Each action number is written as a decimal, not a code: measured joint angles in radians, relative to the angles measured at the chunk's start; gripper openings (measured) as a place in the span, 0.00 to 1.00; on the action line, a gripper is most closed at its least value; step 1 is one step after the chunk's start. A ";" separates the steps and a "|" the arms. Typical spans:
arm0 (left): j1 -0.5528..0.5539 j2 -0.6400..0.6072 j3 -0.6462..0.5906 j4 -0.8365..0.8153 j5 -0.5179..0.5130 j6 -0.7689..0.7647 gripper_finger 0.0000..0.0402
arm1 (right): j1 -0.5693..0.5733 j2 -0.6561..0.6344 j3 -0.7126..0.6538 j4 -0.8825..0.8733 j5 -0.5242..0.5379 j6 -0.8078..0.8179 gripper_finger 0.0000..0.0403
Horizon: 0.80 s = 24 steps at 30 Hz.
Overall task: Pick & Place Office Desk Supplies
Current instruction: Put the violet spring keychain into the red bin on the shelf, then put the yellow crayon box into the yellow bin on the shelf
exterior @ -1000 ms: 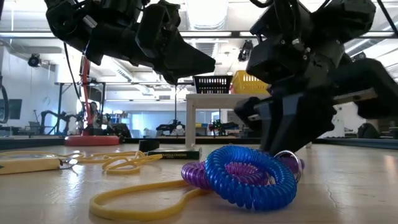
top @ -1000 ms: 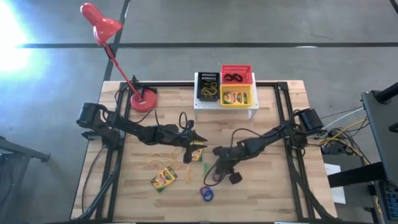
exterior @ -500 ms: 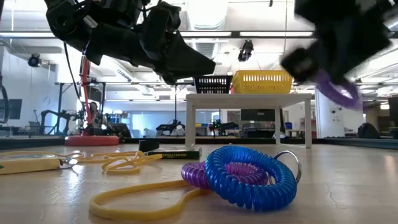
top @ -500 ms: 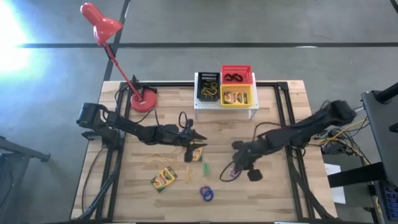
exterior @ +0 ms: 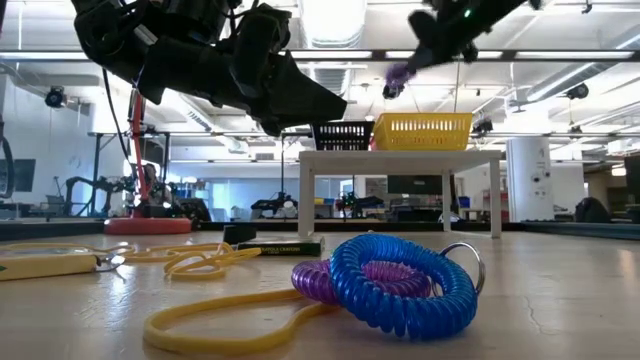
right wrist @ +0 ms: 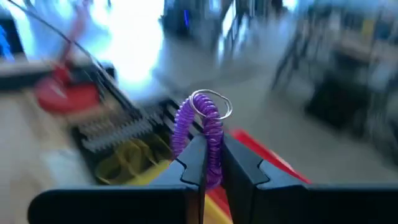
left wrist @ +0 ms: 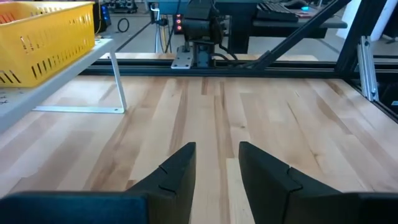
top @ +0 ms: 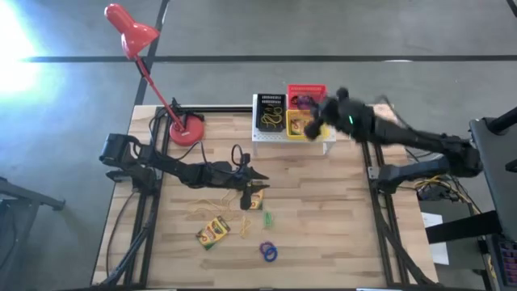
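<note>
Since half a second ago your right hand has swung from the middle of the tabletop up to the baskets at the far edge, carrying the purple coil ring with it. That ring is pinched between the right fingers, standing up out of them with its small metal key ring at the top. In the high view the right hand sits over the yellow basket, beside the red basket and the black basket, all three on the white stand. In the low view the purple coil ring hangs in the air above the yellow basket.

Your left hand has not moved: it hovers low over the middle of the tabletop, just beside a crayon box, and in its wrist view the fingers stand apart with nothing between them.

Left on the tabletop you have a second crayon box, yellow rubber bands, a green ring and a blue coil ring. In the low view the blue coil ring lies on top of another purple ring, with a yellow rubber band touching them.

A red desk lamp stands on the far left corner.
</note>
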 joint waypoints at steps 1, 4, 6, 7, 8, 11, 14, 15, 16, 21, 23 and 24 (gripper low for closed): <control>0.000 0.000 0.000 0.000 0.000 0.000 0.32 | -0.076 0.026 0.050 -0.084 -0.066 0.020 0.08; 0.001 0.000 0.000 0.000 -0.021 0.000 0.32 | -0.272 0.127 0.184 -0.284 -0.250 0.038 0.08; 0.003 0.000 0.000 0.000 -0.034 0.000 0.32 | -0.364 0.206 0.253 -0.388 -0.357 0.028 0.08; 0.003 0.000 0.000 0.000 -0.037 0.000 0.32 | -0.397 0.242 0.286 -0.434 -0.400 0.018 0.08; 0.003 0.000 0.000 0.000 -0.039 0.000 0.32 | -0.423 0.278 0.316 -0.469 -0.435 0.000 0.08; 0.004 0.000 0.000 0.000 -0.041 0.000 0.32 | -0.463 0.366 0.398 -0.552 -0.463 -0.025 0.08; 0.003 0.000 0.000 0.000 -0.041 0.000 0.32 | -0.478 0.430 0.466 -0.654 -0.470 -0.070 0.09; 0.003 0.000 0.000 0.000 -0.041 0.000 0.32 | -0.478 0.446 0.488 -0.686 -0.479 -0.080 0.10; 0.004 0.000 0.000 0.000 -0.041 0.000 0.32 | -0.478 0.459 0.507 -0.712 -0.482 -0.086 0.11; 0.003 0.000 0.000 -0.003 -0.041 0.000 0.32 | -0.475 0.484 0.557 -0.753 -0.484 -0.098 0.23; 0.003 0.000 0.000 -0.005 -0.041 0.000 0.32 | -0.476 0.469 0.562 -0.745 -0.482 -0.102 0.28; 0.003 0.000 0.000 -0.005 -0.041 0.000 0.32 | -0.476 0.457 0.563 -0.740 -0.480 -0.101 0.30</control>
